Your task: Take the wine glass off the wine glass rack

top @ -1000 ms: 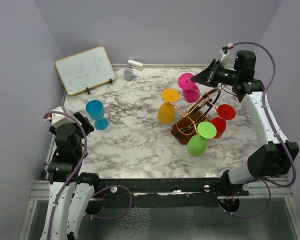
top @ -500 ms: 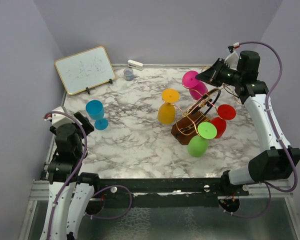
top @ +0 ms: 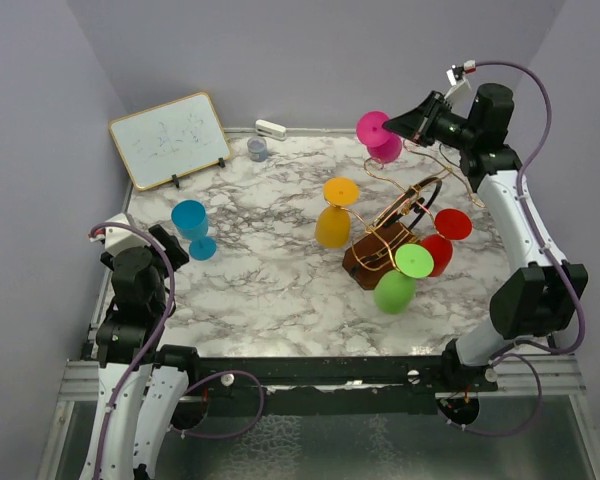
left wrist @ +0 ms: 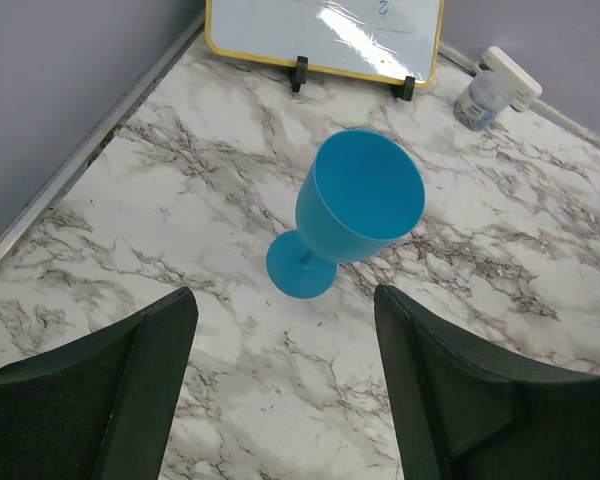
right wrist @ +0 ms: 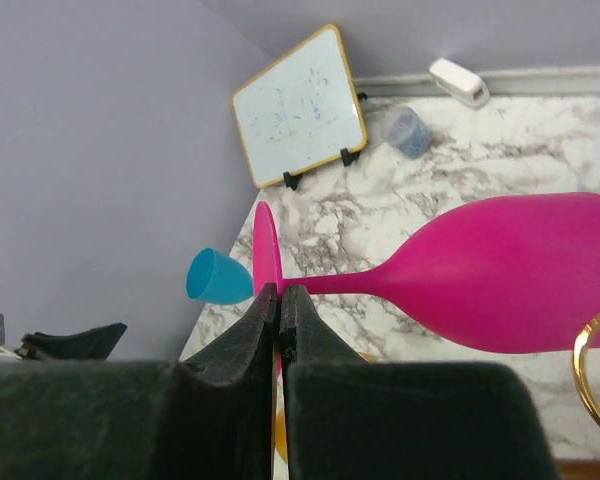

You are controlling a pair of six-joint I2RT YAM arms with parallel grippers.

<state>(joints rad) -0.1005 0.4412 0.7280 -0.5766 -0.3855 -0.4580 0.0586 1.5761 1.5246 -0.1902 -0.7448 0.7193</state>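
Three hang on the wine glass rack (top: pixel 380 245): yellow glass (top: pixel 333 226), red glass (top: pixel 438 250), green glass (top: pixel 393 290). My right gripper (right wrist: pixel 280 300) is clamped on the foot of the magenta wine glass (right wrist: pixel 500 265), held upside down in the air just beyond the rack's far side. My left gripper (left wrist: pixel 283 300) gapes open well left of the rack, facing an upright blue wine glass (left wrist: pixel 365 200) on the tabletop (top: pixel 270 290).

Overhead plus wrist views, shared whiteboard (top: pixel 170 140)
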